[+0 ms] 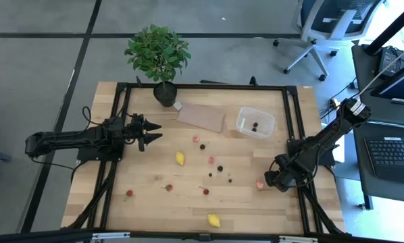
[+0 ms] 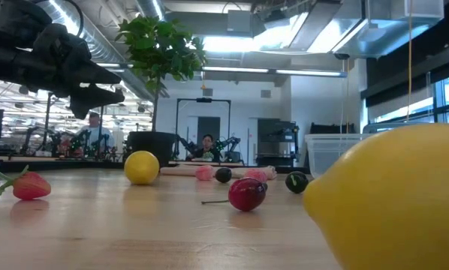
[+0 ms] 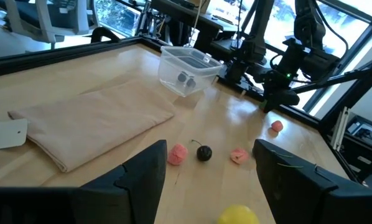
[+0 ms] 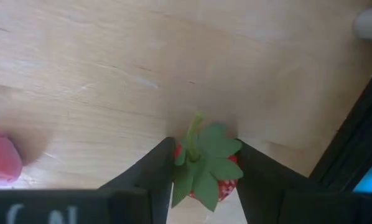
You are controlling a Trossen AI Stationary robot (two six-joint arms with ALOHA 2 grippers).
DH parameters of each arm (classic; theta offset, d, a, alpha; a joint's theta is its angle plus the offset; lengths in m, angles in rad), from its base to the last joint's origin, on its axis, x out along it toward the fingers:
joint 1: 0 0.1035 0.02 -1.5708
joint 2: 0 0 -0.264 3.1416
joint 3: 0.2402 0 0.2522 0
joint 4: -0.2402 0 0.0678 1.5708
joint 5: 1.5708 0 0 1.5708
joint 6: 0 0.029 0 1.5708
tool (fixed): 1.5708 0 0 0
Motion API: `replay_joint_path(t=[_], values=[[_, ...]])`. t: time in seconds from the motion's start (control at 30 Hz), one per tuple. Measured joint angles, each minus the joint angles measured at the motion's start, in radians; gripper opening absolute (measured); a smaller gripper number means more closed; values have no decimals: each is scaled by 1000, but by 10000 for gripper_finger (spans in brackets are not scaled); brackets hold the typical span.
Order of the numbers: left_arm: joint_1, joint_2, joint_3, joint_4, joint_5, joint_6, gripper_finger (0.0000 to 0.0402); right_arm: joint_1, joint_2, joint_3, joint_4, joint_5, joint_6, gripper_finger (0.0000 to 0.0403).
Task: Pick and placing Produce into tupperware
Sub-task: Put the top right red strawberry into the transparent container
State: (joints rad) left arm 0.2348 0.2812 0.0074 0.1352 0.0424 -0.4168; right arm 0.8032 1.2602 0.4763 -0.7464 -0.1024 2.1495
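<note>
- The right tool was down at the desk near its right edge, toward the front, with its two fingers on either side of a small strawberry whose green leaves and stem pointed up between them.
- The fingers touched or nearly touched the berry's sides. Whether the grip was firm I could not tell, and the berry sat on the wood, not lifted.
- A pink piece lay just beside the tool, on the desk.
- The left tool hung above the desk's left side, back from the middle, fingers spread and holding nothing.
- The tupperware stood toward the back right corner with two dark pieces already inside, and the tan sheet lay just beside it.
- Most of the produce was still scattered over the desk: one lemon near the middle, another at the front edge, and red berries and dark cherries between.
- What I feared: the fingers seemed to hold the strawberry low and partly by its leaves, so it might slip out on the lift or roll toward the rail at the right edge.
- I also judged the carry risky, since the tub was small and light and a clipped rim could shove it.
</note>
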Motion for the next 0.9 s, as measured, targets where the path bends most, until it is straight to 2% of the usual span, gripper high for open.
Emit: replay_joint_path(t=[0.3,0.5,0.73,0.9], values=[[0,0,0,0,-2,0,231,0,4,11,-8,0,-3,144],[0,0,0,0,-3,0,231,-13,5,118,-56,35,-35,142],[0,0,0,0,-7,1,231,-100,4,338,-207,241,-159,143],[0,0,0,0,-7,1,231,-246,3,545,-410,368,-312,143]])
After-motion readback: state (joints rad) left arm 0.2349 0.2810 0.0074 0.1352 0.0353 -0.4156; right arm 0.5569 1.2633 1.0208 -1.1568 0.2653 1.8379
